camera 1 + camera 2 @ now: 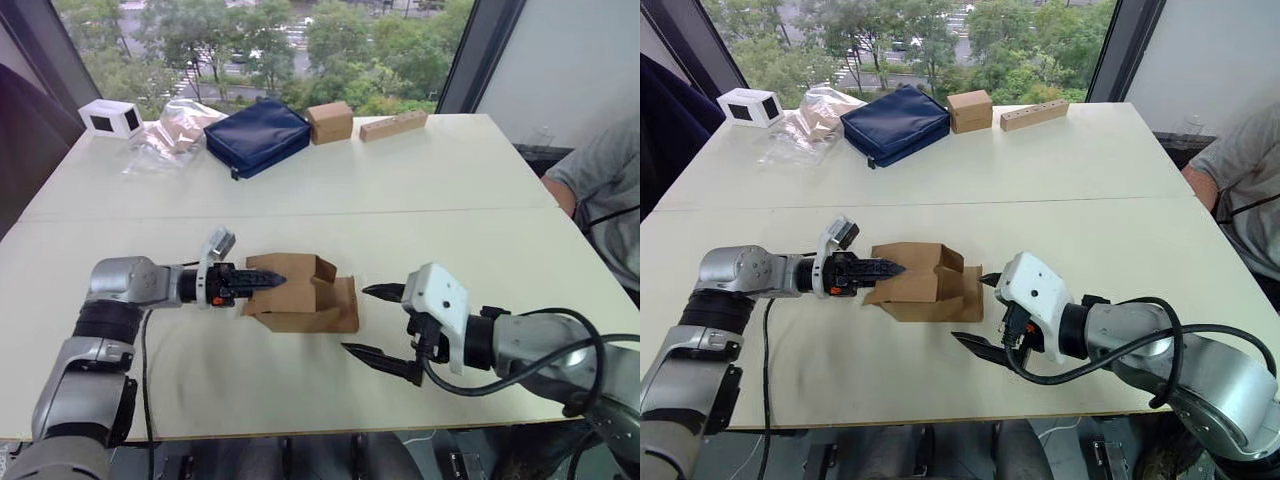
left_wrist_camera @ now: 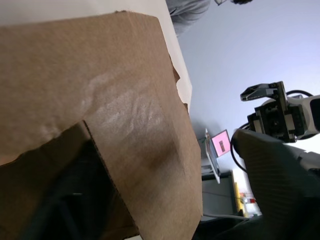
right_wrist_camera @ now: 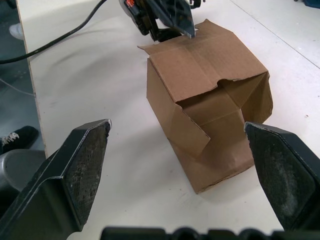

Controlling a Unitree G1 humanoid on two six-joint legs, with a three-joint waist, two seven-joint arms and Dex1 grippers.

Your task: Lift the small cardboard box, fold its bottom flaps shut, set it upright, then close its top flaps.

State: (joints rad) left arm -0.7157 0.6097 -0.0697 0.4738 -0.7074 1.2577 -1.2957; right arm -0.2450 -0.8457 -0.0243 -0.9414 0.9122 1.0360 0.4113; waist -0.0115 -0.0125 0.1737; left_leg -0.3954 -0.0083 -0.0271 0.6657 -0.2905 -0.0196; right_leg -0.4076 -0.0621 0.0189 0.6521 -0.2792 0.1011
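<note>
Fingers spread wide on my right gripper (image 1: 383, 327), empty, hovering just above the table (image 1: 450, 170) beside the small cardboard box (image 1: 300, 295); my left gripper (image 1: 262, 281) reaches in from the other side with its tips at the box's flap edge, though I cannot tell whether it is pinching; the box lies on its side near the table's front edge, its open end facing my right gripper, flaps (image 3: 192, 132) loosely splayed; the pale tabletop stretches away to a navy pouch (image 1: 257, 135), a crumpled clear bag (image 1: 172, 132), a white box (image 1: 111, 118), a smaller brown box (image 1: 330, 121) and a long tan block (image 1: 393, 124); beyond, windows over green trees; a person's grey sleeve (image 1: 600, 180) at my right.
</note>
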